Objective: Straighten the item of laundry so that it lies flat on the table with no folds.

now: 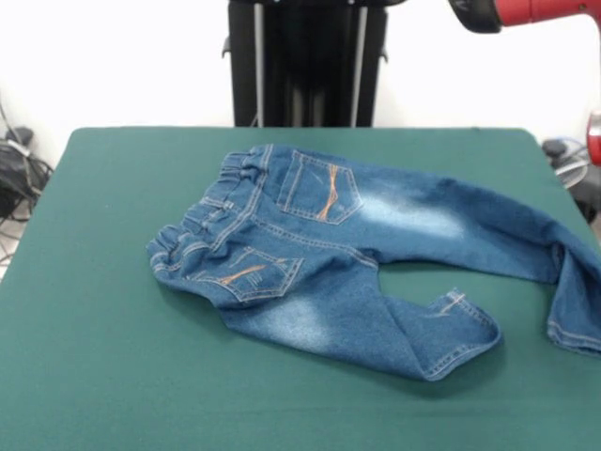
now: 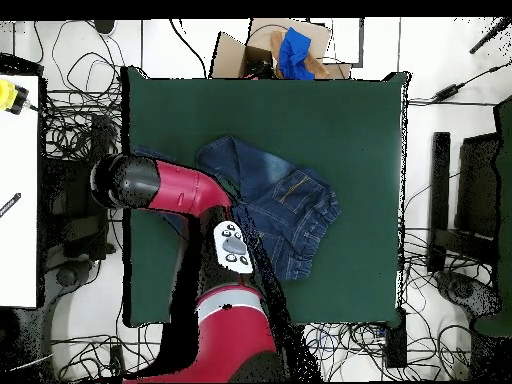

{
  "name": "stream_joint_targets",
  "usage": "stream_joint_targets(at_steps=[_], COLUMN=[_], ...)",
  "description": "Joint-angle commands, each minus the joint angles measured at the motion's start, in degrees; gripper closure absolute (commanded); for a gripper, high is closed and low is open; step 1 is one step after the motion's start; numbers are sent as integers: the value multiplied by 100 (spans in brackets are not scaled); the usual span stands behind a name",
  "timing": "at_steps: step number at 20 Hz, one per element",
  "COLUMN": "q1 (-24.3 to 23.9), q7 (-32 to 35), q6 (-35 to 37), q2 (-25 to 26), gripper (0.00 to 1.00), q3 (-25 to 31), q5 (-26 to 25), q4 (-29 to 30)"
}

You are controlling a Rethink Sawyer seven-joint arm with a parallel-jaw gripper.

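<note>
The small blue denim jeans (image 1: 357,254) lie back side up on the green table (image 1: 113,357), right of its middle. The gathered waistband (image 1: 202,230) points left and both orange-stitched pockets show. One leg runs right to the table's edge, where its end (image 1: 575,310) is bent over. The other leg comes toward the camera, with its hem (image 1: 460,315) folded back. In the overhead view the jeans (image 2: 285,200) are partly covered by the red arm (image 2: 180,190). Only red arm segments (image 1: 540,11) show, and the gripper is out of view.
The black pedestal (image 1: 305,61) stands behind the table's far edge. A cardboard box with blue cloth (image 2: 290,50) sits beyond the table in the overhead view. Cables cover the floor around it. A white surface with a yellow object (image 2: 10,95) is beside the table.
</note>
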Motion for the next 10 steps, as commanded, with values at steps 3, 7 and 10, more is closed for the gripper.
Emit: stream_joint_targets(at_steps=[3,7,10], q1=[16,8,44], q7=[278,296,311], q6=[178,273,366], q2=[30,38,48], gripper=[0,0,0], q3=[559,597,549], q5=[-266,-239,-267], q4=[489,409,312])
